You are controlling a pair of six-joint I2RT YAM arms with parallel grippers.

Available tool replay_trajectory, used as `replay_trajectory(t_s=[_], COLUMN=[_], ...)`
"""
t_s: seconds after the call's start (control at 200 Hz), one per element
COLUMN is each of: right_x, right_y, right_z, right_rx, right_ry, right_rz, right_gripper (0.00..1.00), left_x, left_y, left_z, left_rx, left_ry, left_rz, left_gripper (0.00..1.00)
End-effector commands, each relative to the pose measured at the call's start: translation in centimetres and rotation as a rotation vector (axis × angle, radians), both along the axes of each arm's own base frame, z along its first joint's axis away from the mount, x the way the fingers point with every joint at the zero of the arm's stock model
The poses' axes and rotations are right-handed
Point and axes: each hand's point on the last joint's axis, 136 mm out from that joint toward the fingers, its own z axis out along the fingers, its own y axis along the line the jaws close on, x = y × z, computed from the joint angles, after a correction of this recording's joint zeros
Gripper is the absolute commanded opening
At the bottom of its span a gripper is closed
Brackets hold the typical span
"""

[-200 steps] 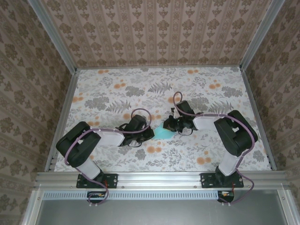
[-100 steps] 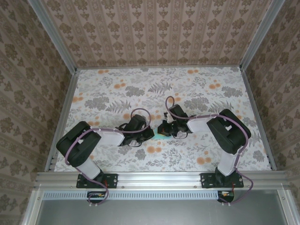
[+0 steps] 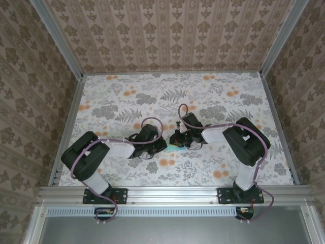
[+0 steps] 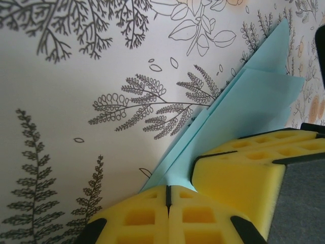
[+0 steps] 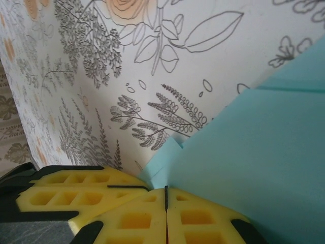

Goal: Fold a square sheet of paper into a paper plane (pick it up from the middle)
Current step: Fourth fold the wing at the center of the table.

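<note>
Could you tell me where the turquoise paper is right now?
In the top view the turquoise paper is at the middle of the table, held between the shut left gripper and shut right gripper.

We are finding the paper (image 4: 254, 101) lying on the table (image 3: 127, 101) near the middle, between both pincers. The left pincer (image 4: 167, 190) is sitting at its left end, the right pincer (image 5: 166, 192) near that end too, the two just beside each other.

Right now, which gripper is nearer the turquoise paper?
Neither, it's a tie. The left gripper is shut on a corner of the turquoise paper. The right gripper is shut on the paper too, right beside the left one.
</note>
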Motion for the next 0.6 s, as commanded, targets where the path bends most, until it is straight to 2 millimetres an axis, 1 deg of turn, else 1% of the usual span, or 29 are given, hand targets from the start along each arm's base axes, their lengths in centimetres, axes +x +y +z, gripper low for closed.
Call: replay_trajectory(t_s=[0.0,0.055,0.185,0.36,0.46,0.595], right_x=[0.1,0.3,1.4,3.1,4.0,5.5], right_y=[-0.4,-1.5,-5.4,-10.7,-12.8,-14.5], right_z=[-1.4,-2.2,-3.3,-3.7,-3.5,-2.6], right_rx=[-0.058,-0.103,-0.155,-0.156,-0.166,-0.193], right_ry=[0.024,0.023,0.011,0.007,0.005,-0.018], right_rz=[-0.004,-0.022,-0.111,-0.248,-0.313,-0.365], right_gripper=[0.07,0.06,0.07,0.07,0.07,0.07], left_x=[-2.1,-2.3,-3.1,-4.1,-4.3,-4.2], left_y=[3.5,4.0,5.6,6.7,6.9,6.7], left_z=[-4.5,-4.8,-5.7,-6.6,-6.8,-6.7], left_rx=[0.172,0.186,0.242,0.255,0.257,0.249], left_ry=[0.131,0.141,0.164,0.194,0.203,0.200], left_rz=[0.040,0.056,0.084,0.106,0.108,0.101], left_gripper=[0.00,0.00,0.00,0.00,0.00,0.00])
